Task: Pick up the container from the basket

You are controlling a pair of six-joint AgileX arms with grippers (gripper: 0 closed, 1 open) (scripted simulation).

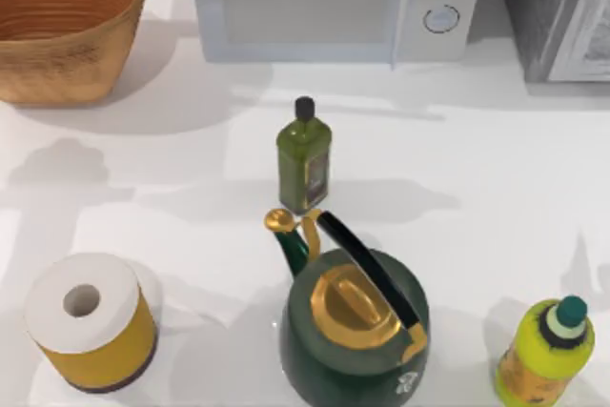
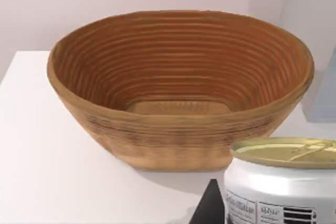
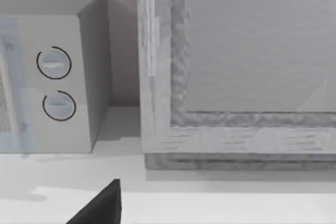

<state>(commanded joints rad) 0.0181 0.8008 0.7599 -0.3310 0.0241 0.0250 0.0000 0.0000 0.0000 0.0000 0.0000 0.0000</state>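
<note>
**Can looks lifted clear, basket sits empty**

Going by the left wrist view, the container (image 2: 286, 182) is a small white can with a gold lid and some printed label, sitting right up close to that camera, just in front of the basket (image 2: 178, 135) and outside its rim. A dark bit of the left gripper (image 2: 210, 208) shows right beside the can, so my guess is the can is being held, but I honestly can't tell how the fingers are set. The inside of the basket is bare down to the floor, so the pick looks basically done.

From above, the basket (image 1: 57, 64) is at the far left corner of the table. Open white tabletop runs to its right and toward the near side, until you hit the oil bottle (image 1: 304, 154) and the kettle (image 1: 355, 326). The paper roll (image 1: 91, 321) sits near left, and the microwave (image 1: 324, 2) crowds the far edge.

The right gripper (image 3: 100, 208) is off to the right, facing the grey cabinet; can't tell its fingers either.
</note>
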